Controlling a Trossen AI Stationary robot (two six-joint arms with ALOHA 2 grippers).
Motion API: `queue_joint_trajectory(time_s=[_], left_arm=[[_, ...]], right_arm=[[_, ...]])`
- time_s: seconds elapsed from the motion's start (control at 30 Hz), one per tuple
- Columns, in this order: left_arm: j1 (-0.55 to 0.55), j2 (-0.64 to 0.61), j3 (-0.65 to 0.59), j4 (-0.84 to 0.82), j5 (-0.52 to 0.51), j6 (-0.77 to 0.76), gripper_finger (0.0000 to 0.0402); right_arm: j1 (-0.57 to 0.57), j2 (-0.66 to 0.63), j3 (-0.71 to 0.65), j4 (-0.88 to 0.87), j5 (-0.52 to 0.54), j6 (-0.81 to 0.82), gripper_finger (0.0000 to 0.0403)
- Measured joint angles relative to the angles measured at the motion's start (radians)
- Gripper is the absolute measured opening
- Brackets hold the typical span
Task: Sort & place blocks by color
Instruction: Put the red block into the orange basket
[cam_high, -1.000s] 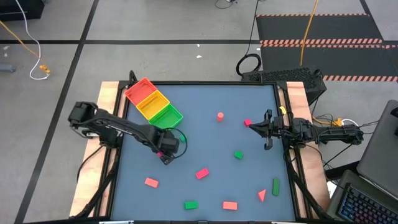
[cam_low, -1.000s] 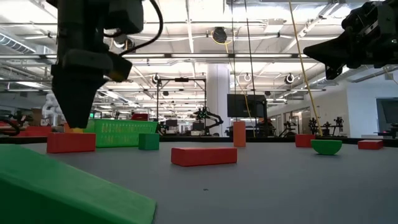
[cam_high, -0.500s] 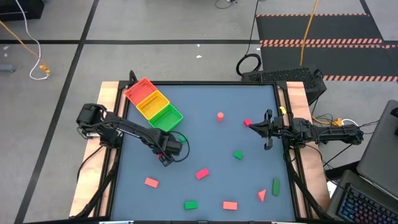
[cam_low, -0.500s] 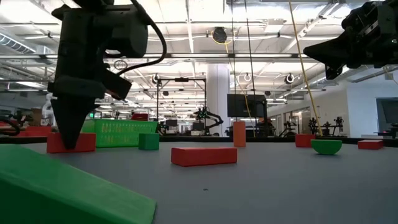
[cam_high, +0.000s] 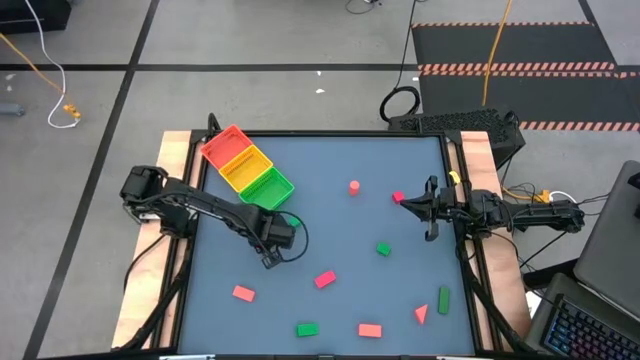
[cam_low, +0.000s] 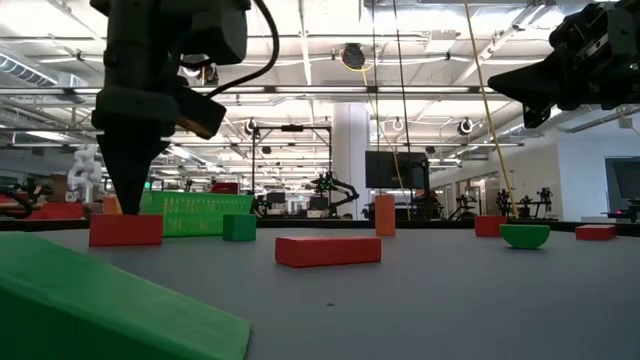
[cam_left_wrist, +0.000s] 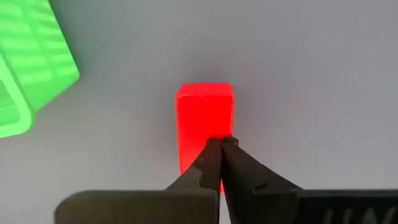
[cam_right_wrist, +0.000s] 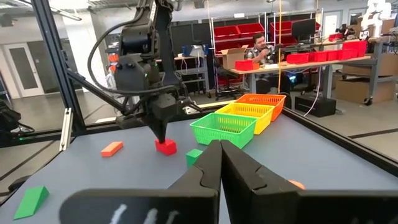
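The left gripper (cam_left_wrist: 221, 146) hangs over a red block (cam_left_wrist: 204, 118) near the tray (cam_high: 247, 167), fingers closed together (holding nothing). The right gripper (cam_high: 431, 210), also closed, waits at the table's (cam_high: 340, 290) right edge.

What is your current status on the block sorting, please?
Left gripper shut, tips over red block, not gripping it. Right gripper shut, waiting at right side.

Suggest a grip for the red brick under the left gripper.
Take the red brick across its two long sides at mid-length, coming straight down from above. It lies flat with free space all round, and its narrow width suits the fingers. The left gripper is shut over the brick's middle, so open first.
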Motion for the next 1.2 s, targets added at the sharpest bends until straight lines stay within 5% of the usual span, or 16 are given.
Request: queue_joint_trajectory(time_s=[0.33, 0.87, 1.2], left_arm=[[0.000, -0.031, -0.007, -0.017, 0.032, -0.002, 0.0011], [-0.003, -0.034, -0.006, -0.054, -0.020, 0.070, 0.0244], [-0.007, -0.027, -0.008, -0.031, -0.067, 0.088, 0.0291]], right_arm=[[0.000, 0.002, 0.000, 0.002, 0.000, 0.000, 0.0000], [0.000, 0.002, 0.000, 0.005, 0.000, 0.000, 0.0000], [0.000, 0.002, 0.000, 0.004, 0.000, 0.000, 0.0000]])
